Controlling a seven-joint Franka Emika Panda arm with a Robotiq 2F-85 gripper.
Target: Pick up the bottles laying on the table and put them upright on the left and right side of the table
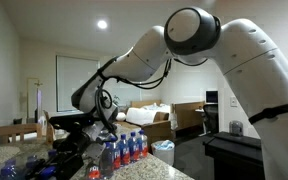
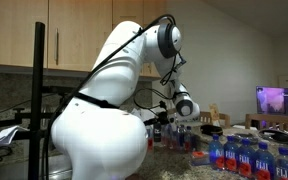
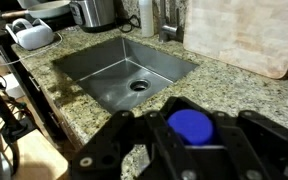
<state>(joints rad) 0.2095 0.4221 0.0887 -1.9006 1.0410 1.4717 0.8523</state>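
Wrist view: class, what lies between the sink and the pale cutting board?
Only a bare strip of the speckled table top separates the sink from the cutting board, as the wrist view shows.

One held bottle (image 3: 191, 125), at least four upright bottles (image 2: 231, 158), one sink (image 3: 124, 75)

We see the table (image 3: 234, 95) as polished, speckled stone, the sink (image 3: 104, 75) as brushed steel with a dull sheen, and the cutting board (image 3: 244, 35) as pale, matt wood. The bottle cap (image 3: 191, 124) is smooth blue plastic, the end effector (image 3: 191, 140) matt black, the bottles (image 2: 239, 158) clear plastic, and the robot arm (image 2: 99, 130) glossy white.
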